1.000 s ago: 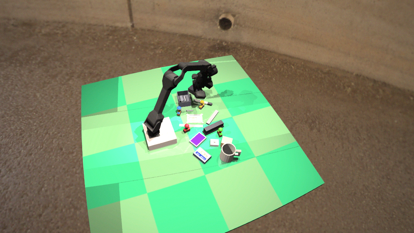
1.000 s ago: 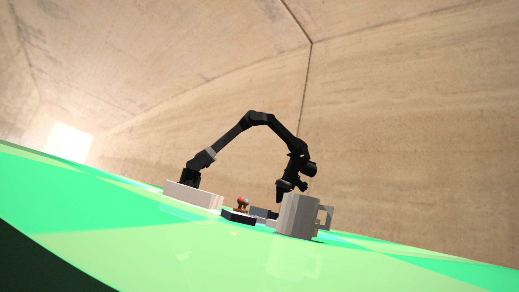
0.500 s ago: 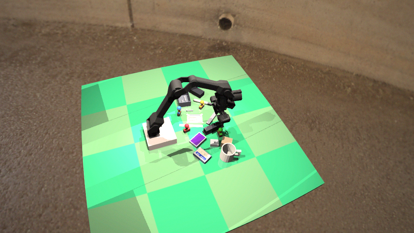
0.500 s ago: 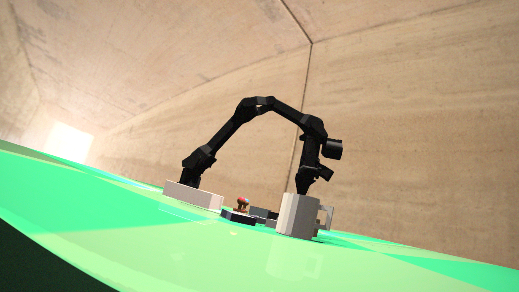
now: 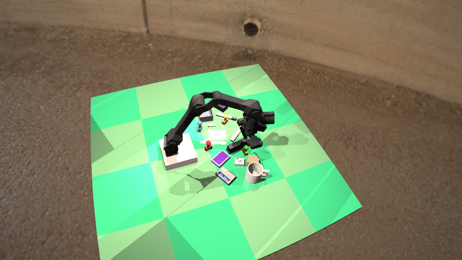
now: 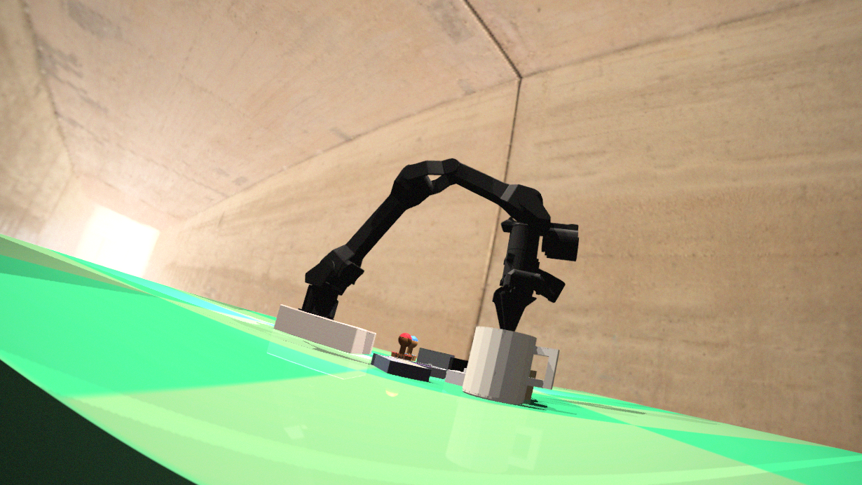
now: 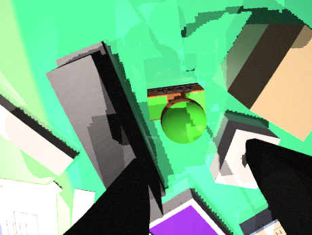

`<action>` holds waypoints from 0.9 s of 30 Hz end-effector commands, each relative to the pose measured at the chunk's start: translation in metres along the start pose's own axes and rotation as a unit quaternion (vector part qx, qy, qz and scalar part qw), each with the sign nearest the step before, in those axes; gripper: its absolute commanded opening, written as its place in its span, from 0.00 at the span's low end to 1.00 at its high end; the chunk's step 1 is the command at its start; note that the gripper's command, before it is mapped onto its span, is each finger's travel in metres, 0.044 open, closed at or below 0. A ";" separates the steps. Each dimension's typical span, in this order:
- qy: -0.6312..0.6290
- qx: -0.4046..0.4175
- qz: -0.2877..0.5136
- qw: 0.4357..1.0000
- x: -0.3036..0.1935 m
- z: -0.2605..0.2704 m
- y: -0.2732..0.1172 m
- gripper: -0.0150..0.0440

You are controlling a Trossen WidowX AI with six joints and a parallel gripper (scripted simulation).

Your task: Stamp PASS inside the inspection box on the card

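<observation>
My gripper [image 5: 252,146] [image 6: 509,327] [image 7: 195,157] is open with nothing between its fingers, above the green-knobbed stamp [image 5: 245,148] [image 7: 184,122]. That stamp stands on the mat, its lettering unreadable. A red-knobbed stamp [image 5: 208,143] [image 6: 404,339], a blue-knobbed stamp [image 5: 200,123] and a yellow-knobbed stamp [image 5: 225,117] stand further off. Which one reads PASS cannot be told. The purple ink pad [image 5: 221,158] [image 7: 190,224] lies open near the red stamp. The white card [image 5: 217,135] [image 7: 30,200] lies flat; its inspection box is not clearly legible.
A dark long block [image 5: 235,146] [image 7: 72,102] lies close beside the green stamp. A tan block [image 5: 252,159] [image 7: 288,98], a small white box [image 5: 239,161] and a mug [image 5: 254,174] [image 6: 499,364] are near it. A lettered case [image 5: 226,176] and a grey tray [image 5: 206,118] lie further off.
</observation>
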State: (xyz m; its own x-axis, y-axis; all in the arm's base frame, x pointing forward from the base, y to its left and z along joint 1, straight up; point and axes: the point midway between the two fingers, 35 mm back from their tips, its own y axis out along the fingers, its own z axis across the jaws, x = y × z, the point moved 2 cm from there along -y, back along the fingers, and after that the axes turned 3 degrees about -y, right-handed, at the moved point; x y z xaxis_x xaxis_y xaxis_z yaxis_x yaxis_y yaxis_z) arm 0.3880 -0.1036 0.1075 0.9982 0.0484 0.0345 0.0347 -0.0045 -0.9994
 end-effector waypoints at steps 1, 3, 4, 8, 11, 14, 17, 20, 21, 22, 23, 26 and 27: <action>-0.002 -0.002 0.002 1.000 0.000 -0.002 0.006 0.62; -0.002 -0.002 0.002 1.000 0.000 -0.002 0.009 0.62; -0.002 -0.002 0.002 1.000 0.001 -0.002 0.011 0.62; -0.002 -0.002 0.002 1.000 0.001 -0.002 0.018 0.62; -0.002 -0.002 0.002 1.000 0.001 -0.002 0.023 0.62; -0.002 -0.002 0.002 1.000 0.001 -0.002 0.027 0.62; -0.002 -0.002 0.002 1.000 0.001 -0.002 0.032 0.62; -0.002 -0.002 0.002 1.000 0.002 -0.002 0.037 0.62; -0.002 -0.002 0.002 1.000 0.002 -0.002 0.039 0.62; -0.002 -0.002 0.002 1.000 0.001 -0.002 0.040 0.62; -0.002 -0.002 0.002 1.000 0.001 -0.002 0.042 0.62; -0.002 -0.002 0.002 1.000 0.001 -0.002 0.047 0.62; -0.002 -0.002 0.002 1.000 0.001 -0.002 0.049 0.62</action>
State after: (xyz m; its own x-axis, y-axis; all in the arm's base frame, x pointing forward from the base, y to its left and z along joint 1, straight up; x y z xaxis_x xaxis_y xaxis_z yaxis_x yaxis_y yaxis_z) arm 0.3941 -0.1062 0.0700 0.9976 0.0490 0.0486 0.0491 -0.0097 -0.9987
